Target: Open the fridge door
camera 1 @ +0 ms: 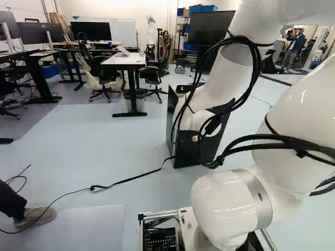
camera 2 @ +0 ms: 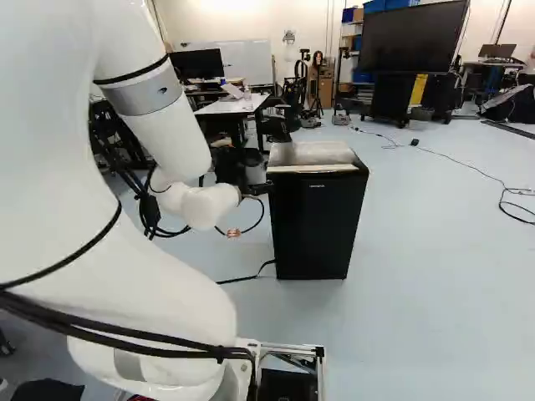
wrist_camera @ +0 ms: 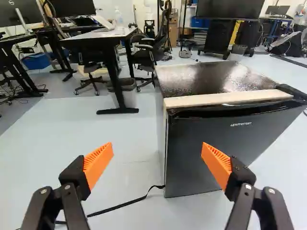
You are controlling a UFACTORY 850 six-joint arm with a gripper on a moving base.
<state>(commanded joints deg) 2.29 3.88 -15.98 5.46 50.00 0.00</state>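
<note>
The fridge (camera 2: 318,221) stands on the floor ahead of the arm, right of the middle in the right base view, its dark door (wrist_camera: 218,153) closed and turned toward the wrist camera. A dark cap sits at the far top corner of the door front; I judge that to be the hinge side, leaving the upright edge nearer the middle of the grasp free to swing. The white arm (camera 2: 58,209) reaches forward at the fridge's free-edge side, likely so that it can draw the door out without standing in its swing; it hides much of the fridge in the left base view.

A white-topped table (wrist_camera: 91,36) stands behind, with an office chair (wrist_camera: 148,52) and a bin (wrist_camera: 125,91) by it, all beyond the fridge and hardly in the way. The hand (wrist_camera: 157,148) is spread wide and holds nothing, with that free edge ahead between its two orange pads (wrist_camera: 98,163), probably lined up to hook or pinch it. A pale strip (wrist_camera: 225,98) runs along the top front edge, where a slip seems possible. Smallest, a black cord (wrist_camera: 127,204) trails over the floor from the fridge's foot; the base might snag it when backing.
</note>
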